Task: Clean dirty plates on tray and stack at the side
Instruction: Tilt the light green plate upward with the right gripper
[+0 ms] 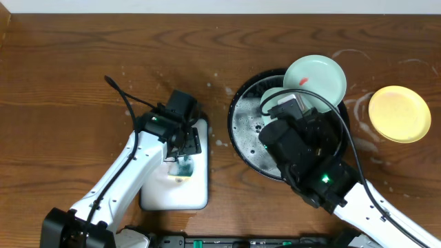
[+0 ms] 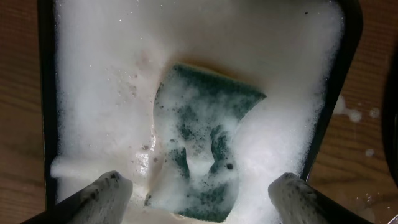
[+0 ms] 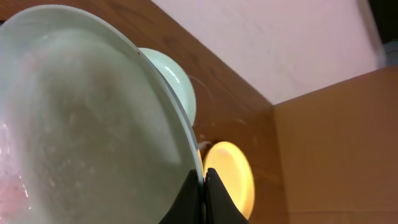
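Observation:
My right gripper (image 3: pixel 203 182) is shut on the rim of a pale mint-green plate (image 3: pixel 81 124) and holds it tilted over the black tray (image 1: pixel 247 131). This plate shows only partly in the overhead view (image 1: pixel 274 96). A second mint plate (image 1: pixel 315 77) with a red smear rests on the tray's far rim. It also shows in the right wrist view (image 3: pixel 175 81). The yellow plate (image 1: pixel 400 114) lies on the wooden table to the right of the tray, and shows in the right wrist view (image 3: pixel 233 177). My left gripper (image 2: pixel 202 196) is open just above a foamy green sponge (image 2: pixel 205 149).
The sponge lies in a black rectangular dish (image 1: pixel 196 196) full of soap foam, left of the tray. Whitish soap streaks (image 1: pixel 358 103) mark the table between the tray and the yellow plate. The table's far edge meets a pale wall.

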Controlling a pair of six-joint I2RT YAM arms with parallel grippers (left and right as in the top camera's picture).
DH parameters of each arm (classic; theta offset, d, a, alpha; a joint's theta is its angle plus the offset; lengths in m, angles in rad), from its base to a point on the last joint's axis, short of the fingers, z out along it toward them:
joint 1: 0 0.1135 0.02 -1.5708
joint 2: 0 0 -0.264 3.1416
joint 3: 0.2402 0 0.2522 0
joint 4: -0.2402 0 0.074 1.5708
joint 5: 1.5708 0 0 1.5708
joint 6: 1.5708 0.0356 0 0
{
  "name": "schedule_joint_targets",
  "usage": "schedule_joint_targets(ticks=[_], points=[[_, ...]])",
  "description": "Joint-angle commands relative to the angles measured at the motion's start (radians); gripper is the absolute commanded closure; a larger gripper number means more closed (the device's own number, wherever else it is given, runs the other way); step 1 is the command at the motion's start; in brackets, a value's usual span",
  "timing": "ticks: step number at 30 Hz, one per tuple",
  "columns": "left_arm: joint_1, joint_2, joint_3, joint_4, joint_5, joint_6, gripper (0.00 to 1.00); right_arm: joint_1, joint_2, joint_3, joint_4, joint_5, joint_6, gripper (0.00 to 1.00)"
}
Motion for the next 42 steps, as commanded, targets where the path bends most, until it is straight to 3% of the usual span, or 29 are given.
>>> schedule_joint_targets(ticks=[1,14,42], points=[[0.006,-0.004,-0.001,-0.003,-0.009,0.005,0.19,0.040,-0.011,0.003,0.005,0.102,-0.045,0.99],[0.006,-0.004,-0.001,-0.003,-0.009,0.005,0.19,0.144,-0.011,0.003,0.005,0.264,-0.096,0.99],[0.006,-0.004,-0.001,-0.003,-0.009,0.005,0.19,0.147,-0.011,0.003,0.005,0.264,-0.094,0.99]])
